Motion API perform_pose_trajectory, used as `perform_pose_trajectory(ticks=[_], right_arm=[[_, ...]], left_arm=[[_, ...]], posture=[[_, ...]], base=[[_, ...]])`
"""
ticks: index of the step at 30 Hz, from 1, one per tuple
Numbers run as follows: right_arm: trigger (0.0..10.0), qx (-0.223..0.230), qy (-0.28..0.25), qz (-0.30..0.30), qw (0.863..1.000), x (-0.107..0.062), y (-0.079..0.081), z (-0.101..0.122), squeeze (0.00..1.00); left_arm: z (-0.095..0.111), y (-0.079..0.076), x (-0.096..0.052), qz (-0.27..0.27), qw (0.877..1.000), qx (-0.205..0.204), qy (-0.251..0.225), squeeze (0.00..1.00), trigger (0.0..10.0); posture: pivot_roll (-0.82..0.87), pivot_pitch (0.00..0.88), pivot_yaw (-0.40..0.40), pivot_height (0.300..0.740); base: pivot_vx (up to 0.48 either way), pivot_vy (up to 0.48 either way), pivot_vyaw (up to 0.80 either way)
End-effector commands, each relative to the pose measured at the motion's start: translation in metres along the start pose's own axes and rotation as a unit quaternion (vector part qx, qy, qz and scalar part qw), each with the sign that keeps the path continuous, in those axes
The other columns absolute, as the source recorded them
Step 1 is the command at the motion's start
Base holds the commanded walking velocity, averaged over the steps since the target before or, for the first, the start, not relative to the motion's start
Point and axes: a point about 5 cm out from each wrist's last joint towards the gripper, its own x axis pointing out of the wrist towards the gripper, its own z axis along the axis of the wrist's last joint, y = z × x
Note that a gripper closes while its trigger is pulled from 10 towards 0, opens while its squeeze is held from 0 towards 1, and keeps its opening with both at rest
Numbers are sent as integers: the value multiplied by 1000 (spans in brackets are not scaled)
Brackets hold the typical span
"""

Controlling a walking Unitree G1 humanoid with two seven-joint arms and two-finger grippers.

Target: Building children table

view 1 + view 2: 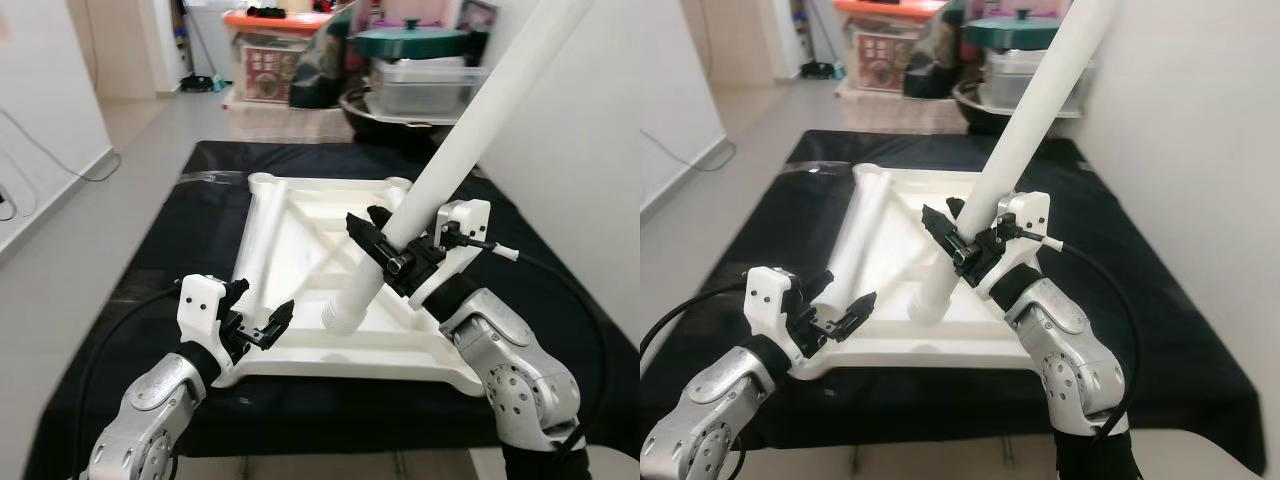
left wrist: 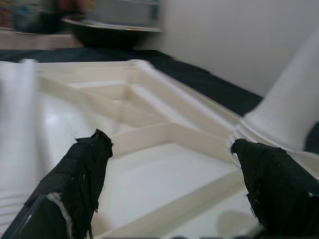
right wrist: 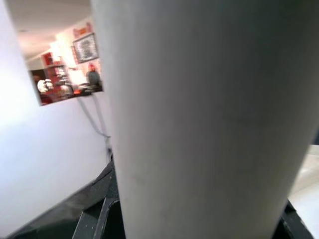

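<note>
Left tool [image 1: 262, 312] spread, right tool [image 1: 385, 246] gripping leg [image 1: 450, 165]

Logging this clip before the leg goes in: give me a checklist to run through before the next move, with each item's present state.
1. Right tool grips the white table leg: ok, shut around it.
2. Leg's threaded end seated in a corner socket: not ok, it is tilted over the upturned tabletop, near its front.
3. Left tool free to steady the tabletop: ok, open at the front-left edge.
4. Second leg out of the way: ok, lying along the left side.
5. Tabletop flat on the black mat: ok.
6. Which socket is targeted: cannot tell.
</note>
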Motion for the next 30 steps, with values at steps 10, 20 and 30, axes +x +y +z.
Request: perform_pose_trajectory(ticks=[10,20,30], right_arm=[[0,-10,-10,6,1000,3,-1,6,0],[0,-14,-2,-16,1000,4,-10,6,0],[0,-42,12,-25,999,4,-13,3,0]], left_arm=[[-1,4,0,7,1000,-8,-4,0,10000],[-3,14,0,29,999,-19,4,0,10000],[-3,18,0,37,999,-6,4,0,10000]], posture=[[-14,0,-48,740],[-11,0,-50,740],[-12,0,-45,740]], base=[[0,0,0],[0,177,-400],[0,192,-240]])
